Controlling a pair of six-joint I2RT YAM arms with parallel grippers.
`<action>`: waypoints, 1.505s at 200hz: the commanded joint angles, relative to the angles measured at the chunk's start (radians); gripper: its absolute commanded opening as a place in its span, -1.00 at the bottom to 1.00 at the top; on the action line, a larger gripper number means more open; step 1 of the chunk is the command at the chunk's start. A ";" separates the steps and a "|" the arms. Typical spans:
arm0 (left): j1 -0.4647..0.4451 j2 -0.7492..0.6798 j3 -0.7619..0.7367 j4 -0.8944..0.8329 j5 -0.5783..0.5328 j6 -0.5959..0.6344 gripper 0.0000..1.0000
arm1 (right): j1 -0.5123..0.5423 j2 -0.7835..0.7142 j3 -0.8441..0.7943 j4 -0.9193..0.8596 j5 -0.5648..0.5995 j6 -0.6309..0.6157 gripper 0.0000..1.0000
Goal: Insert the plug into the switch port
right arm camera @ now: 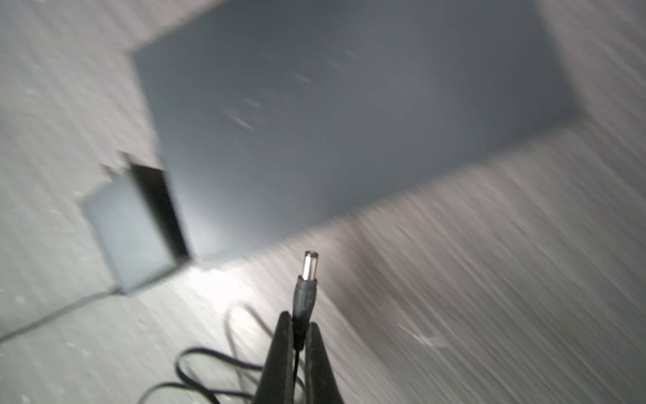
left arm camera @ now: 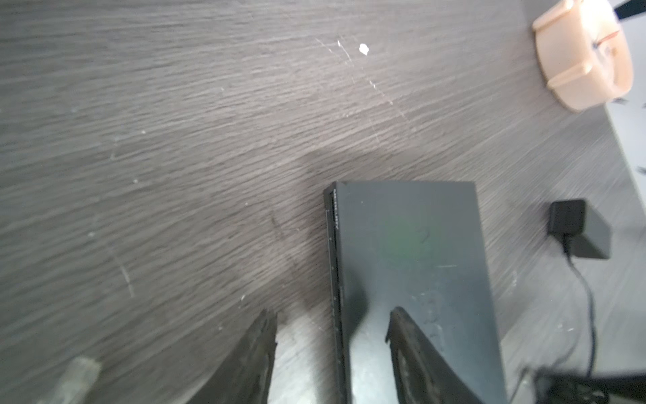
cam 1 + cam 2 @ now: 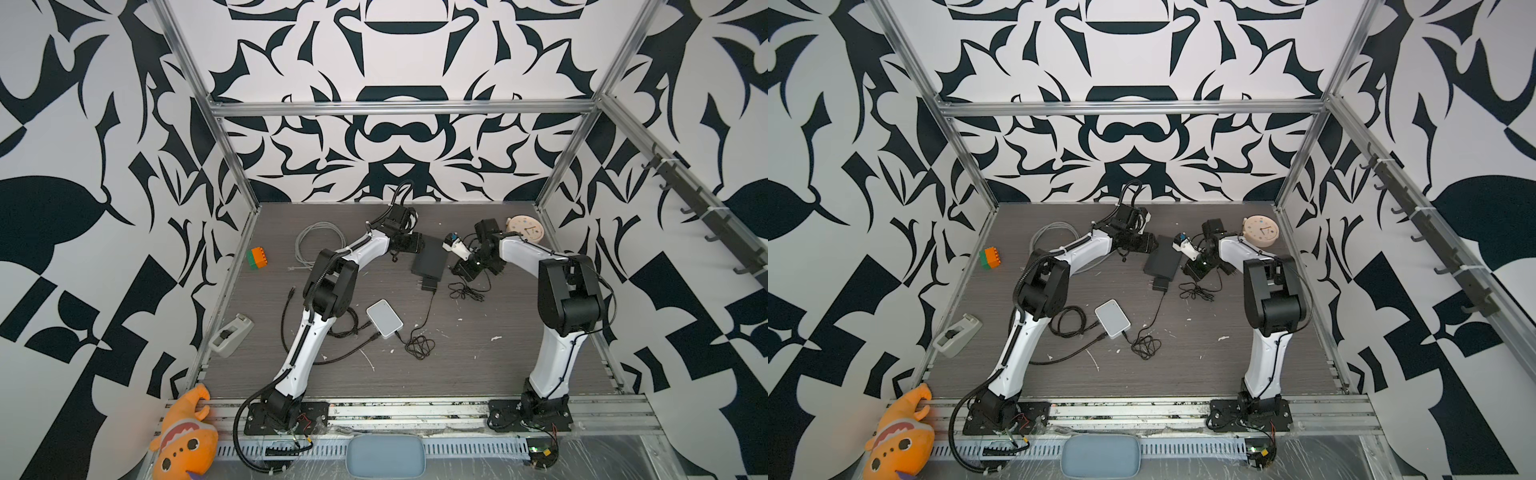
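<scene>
The right gripper point(image 1: 297, 323) is clenched on the plug point(image 1: 307, 276). It pinches the dark collar, so the metal barrel juts out free toward the switch point(image 1: 332, 122). In a top view this gripper hangs just beside the switch at its 3 o'clock, and the plug is not yet touching the case. The left gripper point(image 2: 332, 314) is released and sits astride the switch's long edge at 9 o'clock, one jaw over the lid and one over the worktop point(image 2: 157, 157).

The step in hand looks like lining up for insertion. No view shows the port, so the socket side should be found first. The barrel should then run square to that face, low and level, while the left gripper braces the case against sliding. The trailing cord point(image 3: 467, 293) could snag.

Counted, near to far:
- one orange plush toy point(image 3: 187, 436)
- one tape dispenser point(image 3: 230, 334)
- one white box point(image 3: 384, 319)
- two power adapters point(image 3: 428, 284), one at the switch's 6 o'clock and one by the right gripper
- one switch
- one plug
- one orange-and-green block point(image 3: 257, 257)
- one grey cable coil point(image 3: 320, 245)
- one clock point(image 3: 525, 228)
- two grippers
</scene>
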 commanded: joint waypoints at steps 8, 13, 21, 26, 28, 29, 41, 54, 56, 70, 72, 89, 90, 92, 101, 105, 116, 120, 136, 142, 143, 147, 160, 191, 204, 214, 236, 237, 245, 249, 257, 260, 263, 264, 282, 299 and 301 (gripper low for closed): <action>-0.001 0.037 0.058 -0.043 0.050 0.059 0.12 | -0.066 -0.025 0.039 0.024 0.059 -0.049 -0.96; -0.001 0.044 0.068 -0.042 0.052 0.059 0.13 | -0.067 -0.017 0.044 0.028 0.069 -0.062 -0.97; -0.001 0.054 0.084 -0.044 0.057 0.060 0.13 | -0.067 0.001 0.056 0.026 0.077 -0.087 -0.97; -0.001 0.058 0.093 -0.045 0.057 0.061 0.13 | -0.066 0.011 0.063 0.024 0.073 -0.103 -0.97; -0.001 0.061 0.096 -0.046 0.055 0.060 0.14 | -0.066 0.015 0.066 0.025 0.072 -0.108 -0.97; -0.001 0.063 0.098 -0.046 0.054 0.059 0.14 | -0.067 0.018 0.068 0.026 0.070 -0.112 -0.97; -0.001 0.082 0.116 -0.049 0.043 0.053 0.14 | -0.066 0.036 0.076 0.050 0.052 -0.137 -0.97; -0.001 0.099 0.124 -0.045 0.046 0.042 0.14 | -0.066 0.053 0.078 0.083 0.029 -0.157 -0.98; -0.001 0.101 0.126 -0.043 0.047 0.040 0.14 | -0.066 0.055 0.079 0.087 0.026 -0.158 -0.97; -0.001 0.117 0.132 -0.031 0.056 0.029 0.15 | -0.067 0.076 0.088 0.122 0.008 -0.166 -0.98; 0.000 0.120 0.139 -0.033 0.057 0.028 0.15 | -0.067 0.079 0.090 0.125 0.006 -0.168 -0.98; 0.001 0.139 0.177 -0.050 0.075 0.033 0.16 | -0.063 0.109 0.125 0.122 -0.026 -0.196 -0.98; 0.001 0.140 0.177 -0.049 0.076 0.033 0.16 | -0.063 0.111 0.128 0.120 -0.027 -0.198 -0.98; 0.001 0.141 0.178 -0.047 0.080 0.032 0.16 | -0.064 0.115 0.133 0.116 -0.032 -0.204 -0.98; 0.001 0.145 0.180 -0.037 0.105 0.024 0.17 | -0.062 0.127 0.156 0.102 -0.046 -0.222 -0.97; 0.001 0.148 0.184 -0.033 0.114 0.015 0.17 | -0.062 0.133 0.163 0.099 -0.050 -0.230 -0.97; 0.001 0.161 0.202 -0.038 0.140 0.000 0.17 | -0.062 0.141 0.175 0.098 -0.070 -0.253 -0.98; 0.001 0.169 0.209 -0.040 0.152 -0.003 0.17 | -0.062 0.143 0.175 0.103 -0.075 -0.266 -0.98; 0.001 0.196 0.252 -0.070 0.195 -0.007 0.15 | -0.061 0.153 0.178 0.122 -0.081 -0.294 -0.98; 0.002 0.202 0.263 -0.076 0.209 -0.007 0.15 | -0.060 0.159 0.185 0.119 -0.084 -0.305 -0.98; 0.002 0.203 0.265 -0.078 0.210 -0.007 0.14 | -0.060 0.161 0.186 0.117 -0.085 -0.308 -0.98; 0.002 0.209 0.273 -0.080 0.218 -0.007 0.14 | -0.060 0.166 0.192 0.108 -0.088 -0.320 -0.98; 0.002 0.221 0.295 -0.093 0.233 -0.004 0.14 | -0.060 0.184 0.215 0.076 -0.098 -0.358 -0.98; 0.006 0.226 0.302 -0.073 0.263 -0.001 0.13 | -0.061 0.213 0.238 0.083 -0.116 -0.387 -0.99; 0.006 0.227 0.308 -0.074 0.266 0.004 0.13 | -0.059 0.216 0.237 0.096 -0.117 -0.391 -0.99; 0.007 0.228 0.312 -0.076 0.269 0.004 0.14 | -0.058 0.221 0.237 0.096 -0.118 -0.399 -0.99; 0.007 0.232 0.313 -0.077 0.281 0.002 0.14 | -0.058 0.213 0.224 0.096 -0.130 -0.421 -1.00; 0.007 0.232 0.313 -0.077 0.281 0.001 0.13 | -0.058 0.213 0.224 0.096 -0.130 -0.421 -1.00; 0.007 0.235 0.315 -0.076 0.281 -0.002 0.13 | -0.059 0.210 0.218 0.093 -0.130 -0.432 -1.00; 0.007 0.236 0.318 -0.076 0.281 -0.002 0.13 | -0.058 0.210 0.218 0.086 -0.130 -0.439 -1.00; 0.007 0.238 0.323 -0.078 0.285 -0.003 0.13 | -0.059 0.209 0.218 0.073 -0.135 -0.450 -1.00; 0.007 0.238 0.324 -0.078 0.288 -0.003 0.13 | -0.059 0.208 0.220 0.069 -0.139 -0.453 -1.00; 0.007 0.239 0.325 -0.078 0.287 -0.004 0.13 | -0.058 0.208 0.221 0.067 -0.143 -0.454 -1.00; 0.007 0.239 0.325 -0.078 0.287 -0.004 0.13 | -0.059 0.207 0.220 0.066 -0.143 -0.454 -1.00; 0.007 0.243 0.330 -0.078 0.290 -0.006 0.12 | -0.057 0.208 0.219 0.064 -0.151 -0.460 -1.00; 0.007 0.242 0.330 -0.078 0.295 -0.006 0.12 | -0.056 0.211 0.224 0.070 -0.157 -0.455 -1.00; 0.007 0.244 0.332 -0.079 0.295 -0.006 0.12 | -0.056 0.210 0.224 0.068 -0.160 -0.456 -1.00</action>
